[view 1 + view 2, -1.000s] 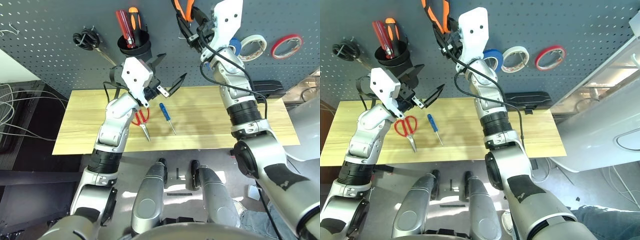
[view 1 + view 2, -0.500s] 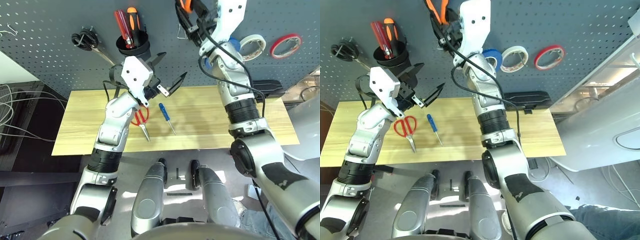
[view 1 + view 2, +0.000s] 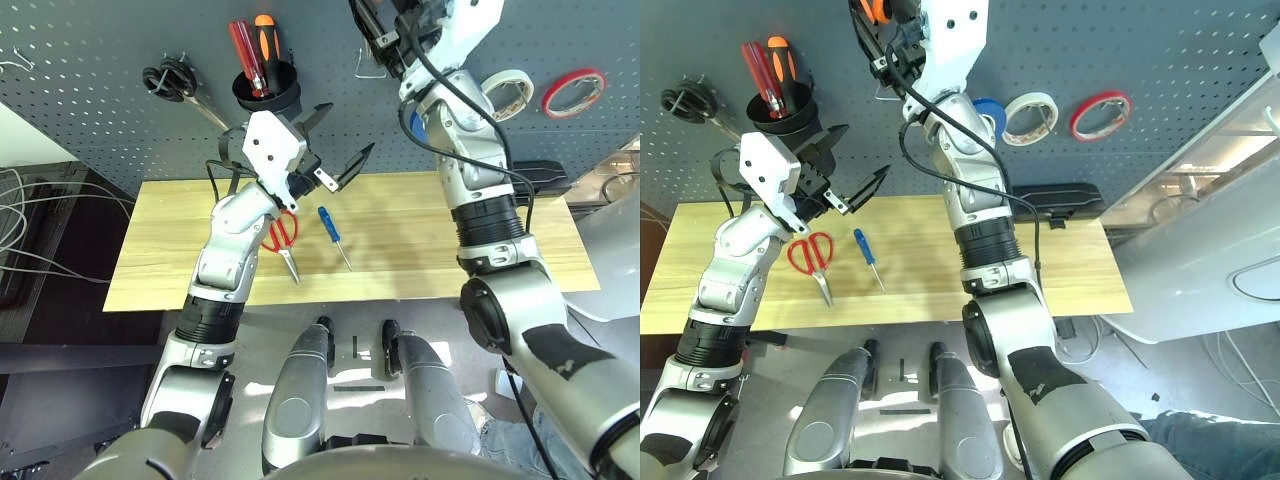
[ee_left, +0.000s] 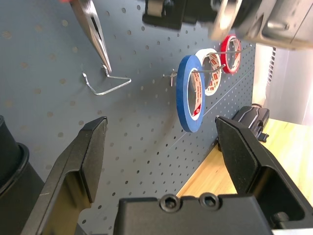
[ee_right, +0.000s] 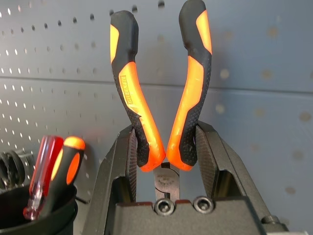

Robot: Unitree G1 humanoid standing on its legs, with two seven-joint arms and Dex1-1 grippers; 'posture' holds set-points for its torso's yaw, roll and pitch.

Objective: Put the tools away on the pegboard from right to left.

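Right pincer (image 5: 164, 156) grips the needle-nose pliers (image 5: 161, 88) against the pegboard (image 3: 90, 60) — left pincer (image 3: 335, 150) gapes wide.

— Any writing you can make out?
— There is a line of small dark print along one orange grip of the pliers (image 5: 161, 98), but it is too small to read.
— Anything on the blue tape (image 4: 190, 93)?
— Red marks on the white inner face of the ring, not legible.
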